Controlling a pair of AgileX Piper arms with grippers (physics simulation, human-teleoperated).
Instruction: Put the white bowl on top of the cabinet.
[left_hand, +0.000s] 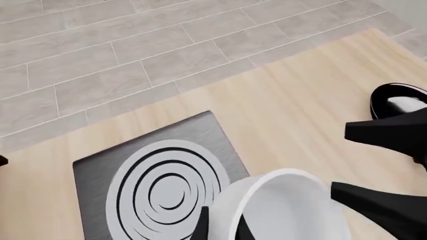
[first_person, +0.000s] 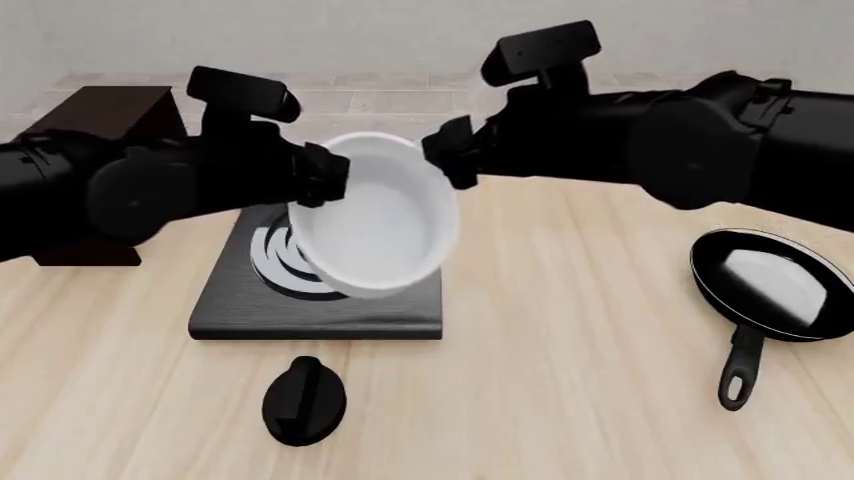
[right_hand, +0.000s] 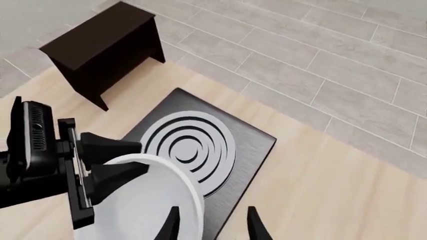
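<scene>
A dark brown box-shaped wooden cabinet (first_person: 114, 115) stands at the table's far left, behind a flat black stove plate with silver rings (first_person: 254, 300). Above the plate, the glossy white deep bowl (first_person: 374, 215) hangs tilted, its rim clenched by the left gripper (first_person: 320, 180). The right gripper (first_person: 447, 150) hovers beside it, fingers spread.
</scene>
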